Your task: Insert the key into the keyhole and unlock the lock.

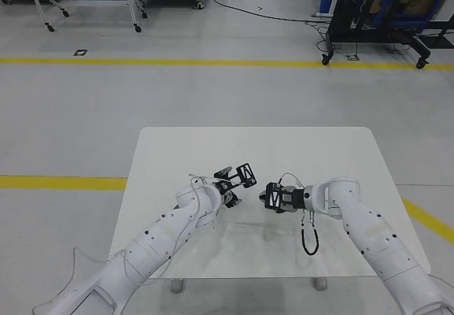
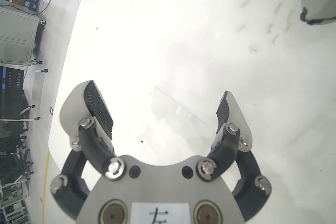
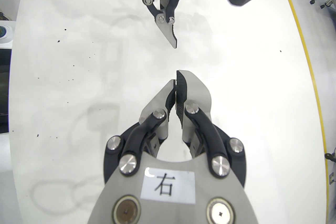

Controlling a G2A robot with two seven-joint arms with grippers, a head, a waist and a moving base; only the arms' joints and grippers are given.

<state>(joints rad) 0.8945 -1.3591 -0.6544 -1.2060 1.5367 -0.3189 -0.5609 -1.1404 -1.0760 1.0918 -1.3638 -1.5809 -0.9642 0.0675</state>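
Over the middle of the white table [image 1: 305, 150], seen from above: left gripper [image 2: 158, 88] and right gripper [image 3: 175, 83] facing tip to tip, near but apart. From the left wrist: fingers spread wide above bare tabletop, with a grey, black-edged finger of the other gripper at one corner. From the right wrist: pads pressed together, no telling of any key pinched between them; just beyond, the left gripper edge-on. Around: black cable loop [image 1: 311, 236] hanging from the right arm, yellow floor lines [image 1: 53, 182] past the table, wheeled frames [image 1: 376, 31] beyond.
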